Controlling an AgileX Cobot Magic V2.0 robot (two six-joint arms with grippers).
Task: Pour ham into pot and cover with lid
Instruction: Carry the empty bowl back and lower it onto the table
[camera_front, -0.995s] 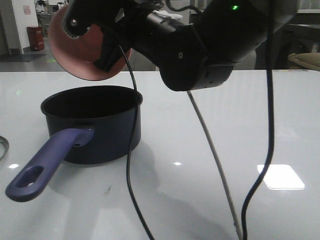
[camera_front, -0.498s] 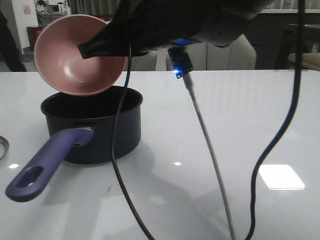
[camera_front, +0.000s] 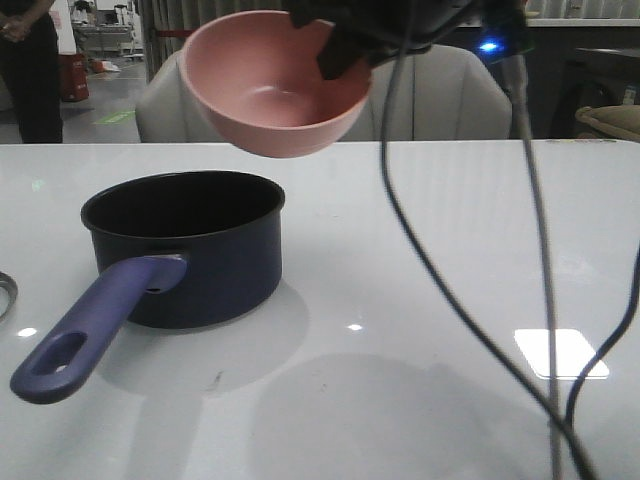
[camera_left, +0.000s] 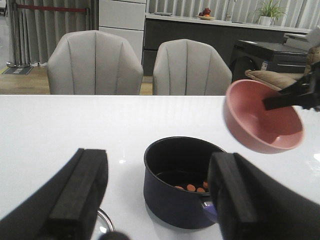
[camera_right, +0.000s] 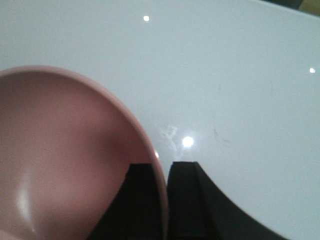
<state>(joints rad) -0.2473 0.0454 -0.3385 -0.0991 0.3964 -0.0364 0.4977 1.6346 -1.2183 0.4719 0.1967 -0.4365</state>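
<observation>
With its fingers spread wide and holding nothing, the left gripper (camera_left: 155, 195) hangs nearest, likely waiting for the lid (camera_front: 5, 292), whose rim just shows at the table's (camera_front: 450, 230) left edge. Beyond sits the pot (camera_front: 185, 245), ham (camera_left: 191, 188) already inside. Farther up, the right gripper (camera_right: 162, 192) pinches the empty bowl's (camera_front: 275, 85) rim.

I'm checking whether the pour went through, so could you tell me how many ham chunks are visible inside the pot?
4 ham chunks show in the left wrist view, side by side on the pot floor near its handle side; more may hide behind the near wall. The pink bowl looks empty.
</observation>
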